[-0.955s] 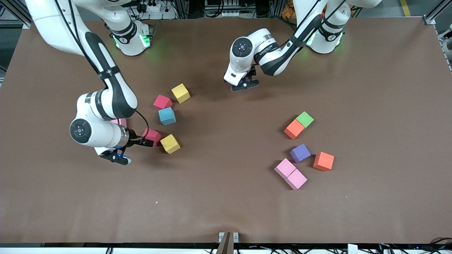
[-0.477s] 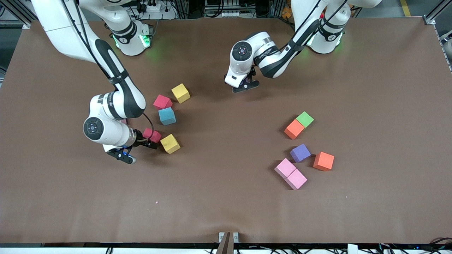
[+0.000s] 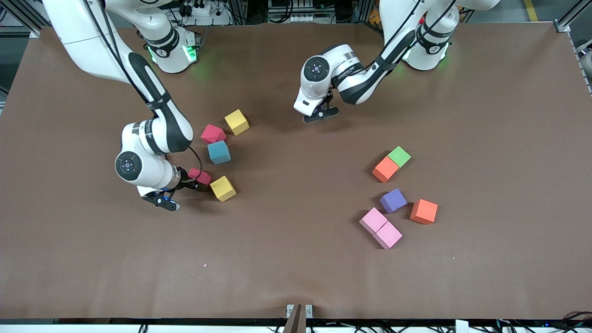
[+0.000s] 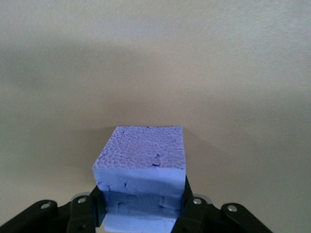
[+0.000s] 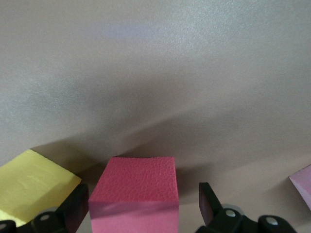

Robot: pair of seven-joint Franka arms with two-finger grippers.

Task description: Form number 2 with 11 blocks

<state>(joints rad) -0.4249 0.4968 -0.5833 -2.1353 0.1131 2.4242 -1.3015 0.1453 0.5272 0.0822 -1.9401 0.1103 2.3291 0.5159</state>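
After gripping the purple block (image 4: 140, 165) squarely in my left gripper (image 4: 141, 213) fingers, I should lift straight up, while my right gripper (image 5: 143, 213) fingers stand wide around the red block (image 5: 133, 194), ready to close evenly.

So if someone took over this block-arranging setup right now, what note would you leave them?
The left gripper is closing on a purple block, low over the table toward the robots' bases.
The right gripper is open, with its fingers either side of a red block that sits beside a yellow block.
The remaining blocks lie loose in two clusters, one toward each arm's end.
Done: no part of the digit is laid out.
Left: placing all the blocks.
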